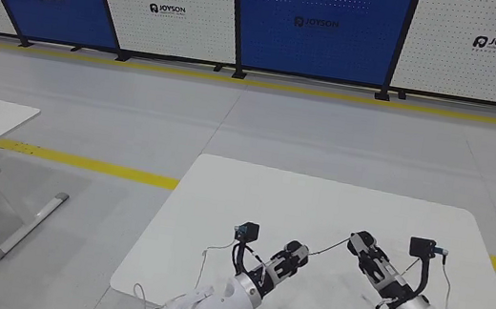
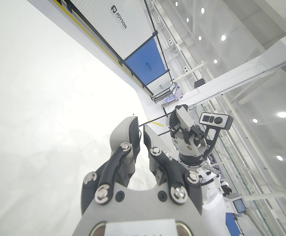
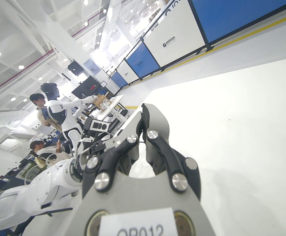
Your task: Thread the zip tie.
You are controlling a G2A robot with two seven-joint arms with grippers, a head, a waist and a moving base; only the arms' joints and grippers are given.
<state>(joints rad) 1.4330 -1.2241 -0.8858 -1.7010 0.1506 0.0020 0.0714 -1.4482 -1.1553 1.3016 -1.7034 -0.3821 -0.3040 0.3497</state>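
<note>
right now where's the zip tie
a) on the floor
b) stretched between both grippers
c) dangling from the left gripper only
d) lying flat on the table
b: the zip tie runs as a thin dark line from the left gripper to the right gripper, each shut on one end, above the table.

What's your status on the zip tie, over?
Left gripper shut on thin black zip tie. Right gripper shut on other end. Tie stretched above white table.

Over the table (image 1: 318,199), the zip tie (image 1: 329,246) runs from left end effector (image 1: 304,252) to right end effector (image 1: 357,240).
</note>
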